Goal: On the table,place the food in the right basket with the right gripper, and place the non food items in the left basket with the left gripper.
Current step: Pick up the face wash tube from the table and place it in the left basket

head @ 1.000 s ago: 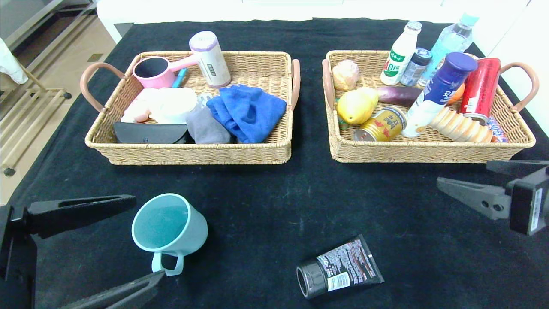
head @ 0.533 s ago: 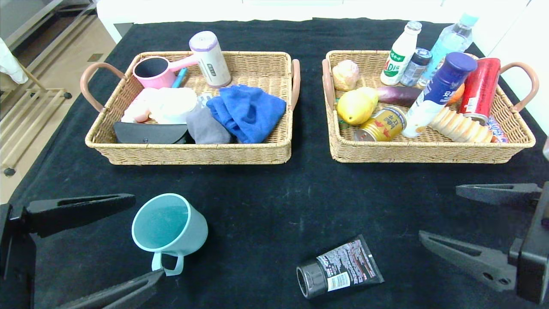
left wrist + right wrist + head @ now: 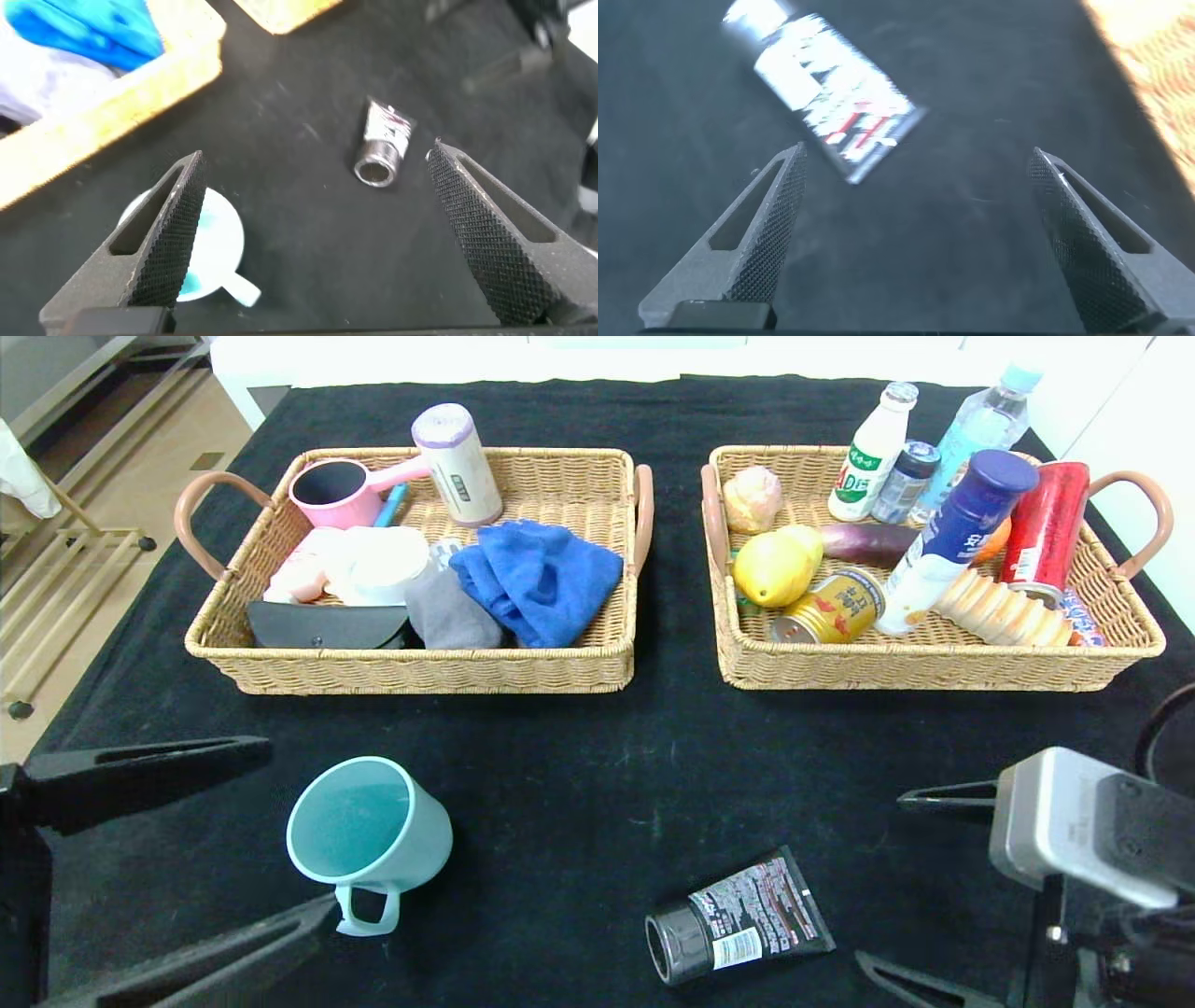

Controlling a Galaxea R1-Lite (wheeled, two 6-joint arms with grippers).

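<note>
With its jaws spread wide and empty, the left gripper [image 3: 177, 849] is beside the teal mug [image 3: 369, 833], while the right gripper [image 3: 934, 887], equally wide, hangs near the black tube [image 3: 738, 929] on the black tablecloth [image 3: 579, 775].

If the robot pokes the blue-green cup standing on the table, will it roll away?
The cup stands upright, so a poke would probably slide or tip it rather than roll it. Its handle sticks out and would likely stop any roll soon. It looks like thin plastic, so probably light. The left claw is open beside it.
</note>
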